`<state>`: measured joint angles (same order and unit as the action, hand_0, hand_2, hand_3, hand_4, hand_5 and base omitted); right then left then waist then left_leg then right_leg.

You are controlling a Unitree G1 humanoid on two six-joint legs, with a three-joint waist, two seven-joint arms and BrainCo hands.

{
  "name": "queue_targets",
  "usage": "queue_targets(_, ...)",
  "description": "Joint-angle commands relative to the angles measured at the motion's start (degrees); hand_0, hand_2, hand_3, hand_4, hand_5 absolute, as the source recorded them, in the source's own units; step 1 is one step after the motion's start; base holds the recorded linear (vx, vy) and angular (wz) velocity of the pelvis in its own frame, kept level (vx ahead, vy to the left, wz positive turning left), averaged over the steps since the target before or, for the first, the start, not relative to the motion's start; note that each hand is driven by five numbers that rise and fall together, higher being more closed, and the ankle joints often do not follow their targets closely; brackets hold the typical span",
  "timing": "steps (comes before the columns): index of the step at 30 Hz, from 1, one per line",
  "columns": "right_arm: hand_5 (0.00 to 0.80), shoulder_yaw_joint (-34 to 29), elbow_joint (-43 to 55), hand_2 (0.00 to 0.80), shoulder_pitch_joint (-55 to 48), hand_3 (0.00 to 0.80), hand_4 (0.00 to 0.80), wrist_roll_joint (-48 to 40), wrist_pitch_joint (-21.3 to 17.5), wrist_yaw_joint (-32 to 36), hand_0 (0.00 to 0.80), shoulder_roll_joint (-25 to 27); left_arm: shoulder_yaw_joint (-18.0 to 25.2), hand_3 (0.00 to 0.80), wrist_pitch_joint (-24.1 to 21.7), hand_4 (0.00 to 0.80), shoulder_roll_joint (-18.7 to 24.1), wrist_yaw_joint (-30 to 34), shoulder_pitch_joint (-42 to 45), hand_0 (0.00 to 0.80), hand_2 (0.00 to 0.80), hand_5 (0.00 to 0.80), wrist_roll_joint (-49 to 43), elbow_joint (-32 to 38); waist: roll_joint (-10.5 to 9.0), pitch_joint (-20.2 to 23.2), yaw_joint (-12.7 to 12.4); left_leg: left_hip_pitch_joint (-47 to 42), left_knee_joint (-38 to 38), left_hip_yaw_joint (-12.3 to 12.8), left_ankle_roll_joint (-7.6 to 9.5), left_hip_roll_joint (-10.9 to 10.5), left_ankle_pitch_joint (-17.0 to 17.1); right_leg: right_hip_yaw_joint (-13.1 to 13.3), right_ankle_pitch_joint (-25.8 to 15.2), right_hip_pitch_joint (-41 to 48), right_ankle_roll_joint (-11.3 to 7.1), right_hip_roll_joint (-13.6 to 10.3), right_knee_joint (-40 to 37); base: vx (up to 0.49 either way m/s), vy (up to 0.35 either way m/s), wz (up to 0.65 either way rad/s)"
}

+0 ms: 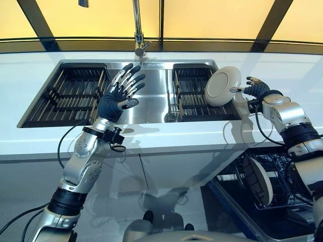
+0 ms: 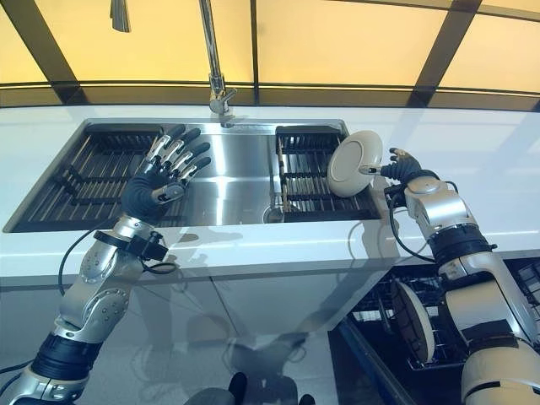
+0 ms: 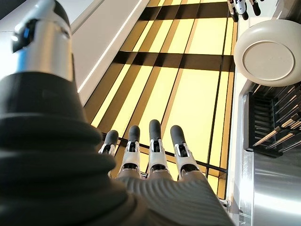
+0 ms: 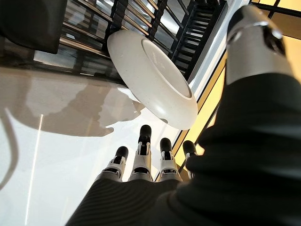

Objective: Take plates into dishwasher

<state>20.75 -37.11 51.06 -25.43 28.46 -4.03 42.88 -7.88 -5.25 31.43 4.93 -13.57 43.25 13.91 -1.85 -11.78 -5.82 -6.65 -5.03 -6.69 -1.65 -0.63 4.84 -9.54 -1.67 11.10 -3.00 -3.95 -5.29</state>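
Observation:
A white plate point(image 1: 221, 85) rests tilted over the right end of the sink's right rack point(image 1: 194, 98), its underside facing the sink. My right hand point(image 1: 257, 89) is open just to the right of its rim, not yet holding it. The right wrist view shows the plate point(image 4: 150, 70) just past the fingertips. My left hand point(image 1: 118, 96) is raised over the middle of the sink, fingers point(image 3: 155, 146) straight and spread, holding nothing. A second white plate point(image 1: 258, 180) stands upright in the open dishwasher's rack point(image 1: 287, 166) at the lower right, below the counter.
A steel sink point(image 1: 151, 108) holds two black dish racks, one on the left point(image 1: 70, 96) and one on the right. A tall faucet point(image 1: 137, 30) rises behind it. White counter point(image 1: 166, 136) surrounds the sink, and windows run along the back.

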Motion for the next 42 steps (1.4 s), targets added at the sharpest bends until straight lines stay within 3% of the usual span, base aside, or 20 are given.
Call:
queue_targets(1,0.0,2.9,-0.7,0.0,6.4,0.0,0.0,0.3,-0.6,-0.3,0.0,1.3,-0.9,0.0,-1.8,0.0,-1.3,-0.6,-2.8,0.0,0.0,0.0,-1.6,-1.4,-0.62,2.5,-0.5,-1.9,0.0,-0.1,3.91,-3.1,-4.9,0.4,1.0,-0.1,2.32,2.3,0.3,0.009,0.005,0.03)
queue_targets(31,0.0,5.3,-1.9,0.0,7.8,0.0,0.0,0.8,4.2,-2.0,0.0,-0.4,-1.7,0.0,-2.0,0.0,-1.4,-3.2,-2.7,0.0,0.0,0.0,-2.5,-0.9,-0.19,0.2,-1.3,-2.1,0.0,-1.5,3.96,-3.2,-4.5,-0.2,0.8,0.3,2.28,1.8,0.3,0.008,0.003,0.01)
queue_targets(42,0.0,6.1,-3.9,0.0,8.9,0.0,0.0,0.0,2.7,-3.6,0.0,1.3,-1.6,0.0,-3.2,0.0,-0.2,-3.2,-2.7,0.0,0.0,0.0,-1.7,-0.8,-0.27,-1.4,-1.9,-0.9,0.0,-2.2,3.97,-3.3,-4.1,-0.4,0.5,-0.6,2.29,1.7,0.3,-0.007,0.005,0.04)
